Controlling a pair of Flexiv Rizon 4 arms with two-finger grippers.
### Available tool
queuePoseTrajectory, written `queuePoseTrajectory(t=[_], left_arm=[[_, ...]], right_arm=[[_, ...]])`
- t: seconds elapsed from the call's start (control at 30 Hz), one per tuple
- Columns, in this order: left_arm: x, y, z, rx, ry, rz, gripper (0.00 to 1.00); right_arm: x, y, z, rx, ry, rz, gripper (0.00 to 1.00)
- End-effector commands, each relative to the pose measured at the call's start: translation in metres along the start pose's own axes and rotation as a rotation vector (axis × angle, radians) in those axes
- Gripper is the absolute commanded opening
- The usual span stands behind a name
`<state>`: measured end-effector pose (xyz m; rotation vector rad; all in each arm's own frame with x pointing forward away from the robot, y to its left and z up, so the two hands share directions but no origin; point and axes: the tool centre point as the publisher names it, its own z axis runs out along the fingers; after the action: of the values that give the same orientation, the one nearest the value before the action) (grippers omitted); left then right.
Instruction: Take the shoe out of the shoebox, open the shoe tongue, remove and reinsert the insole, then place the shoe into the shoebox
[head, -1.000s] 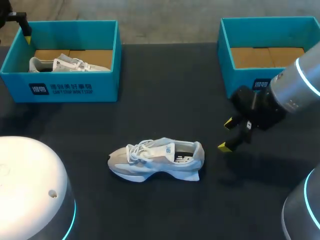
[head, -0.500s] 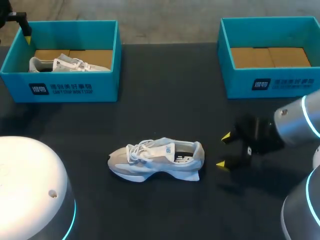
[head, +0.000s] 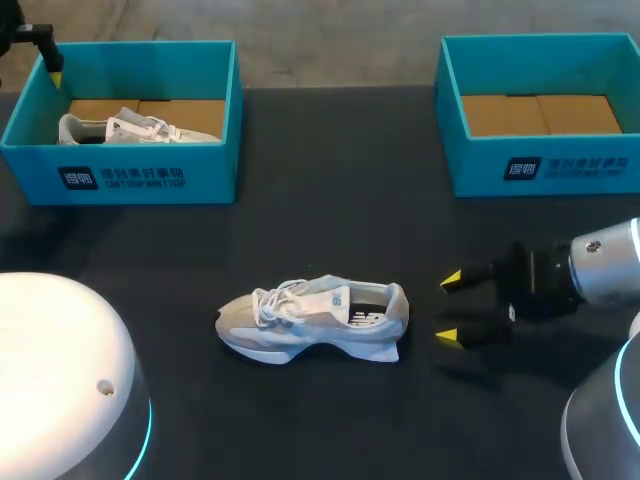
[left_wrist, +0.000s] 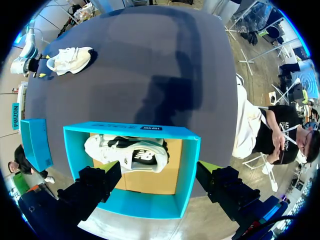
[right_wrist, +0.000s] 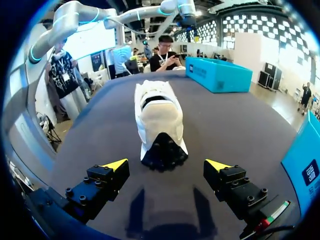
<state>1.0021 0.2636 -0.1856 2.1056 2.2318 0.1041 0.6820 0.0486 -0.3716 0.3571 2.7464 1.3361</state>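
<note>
One second has been enough for the right gripper (head: 449, 308) to drop from up beside the empty box (head: 540, 165) to a little above the table, where its fingers now slant down and point at the heel of the shoe (head: 312, 318). Its jaws stand wide apart with nothing between them, and the right wrist view shows the heel (right_wrist: 157, 120) just ahead of the yellow tips, centred in the gap but not touched. The shoe itself has not shifted: it lies on its sole in the middle of the table (head: 330, 150), toe toward the robot's left, out of either box. The left gripper (left_wrist: 157, 170) has kept its place above the other box (left_wrist: 187, 150), spread wide and holding nothing, with a second shoe (left_wrist: 127, 155) lying inside that box below it. Taking the shoe out looks done, and the right arm's new line on the heel suggests it is about to close there and steady the shoe, so that the tongue can be pulled open and the insole reached; neither step has begun.
</note>
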Motion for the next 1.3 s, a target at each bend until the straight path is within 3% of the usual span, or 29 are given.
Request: queuePoseTrajectory(t=[0.03,0.2,0.37,0.57,1.3], left_arm=[[0.000,-0.001,-0.001,-0.002,0.003,0.000,1.00],[0.000,-0.001,-0.001,-0.002,0.003,0.000,1.00],[0.000,-0.001,-0.001,-0.002,0.003,0.000,1.00],[0.000,-0.001,-0.001,-0.002,0.003,0.000,1.00],[0.000,-0.001,-0.001,-0.002,0.003,0.000,1.00]], right_arm=[[0.001,0.001,0.000,0.015,-0.023,-0.023,1.00],[-0.008,-0.027,-0.013,-0.099,-0.083,-0.025,1.00],[-0.011,-0.043,-0.010,-0.118,-0.056,0.020,1.00],[-0.013,-0.050,-0.009,-0.162,-0.039,0.010,1.00],[-0.008,-0.023,0.044,-0.242,0.023,0.018,1.00]])
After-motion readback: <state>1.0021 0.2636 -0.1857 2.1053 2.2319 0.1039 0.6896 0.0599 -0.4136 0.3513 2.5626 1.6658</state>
